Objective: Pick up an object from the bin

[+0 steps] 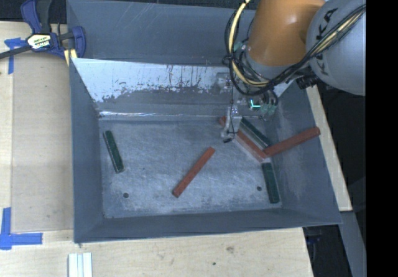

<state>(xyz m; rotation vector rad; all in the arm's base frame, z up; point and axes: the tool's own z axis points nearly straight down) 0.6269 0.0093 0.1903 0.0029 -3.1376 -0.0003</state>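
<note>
Here is the arm over the right side of the bin [186, 227], its orange cover [283, 20] bulging above the back wall; the gripper [230, 129] hangs low at the right rear of the floor, just in front of the back wall; whether the pincer is wide or narrow I cannot tell from this angle.

Its tip sits right at the upper left end of a small cluster of sticks; nearest is a reddish stick [250, 145] slanting down to the right, and a dark green stick [256, 133] lies alongside it, just behind; touching or merely beside, I cannot say. A longer reddish stick [292, 142] crosses their lower end and leans up the right wall; below that a second green stick [270, 183] lies near the front right corner.

Well apart from the gripper, a slanted brown-red stick [193, 172] rests mid-floor; a lone green stick [113, 151] lies far over on the left side.
</note>
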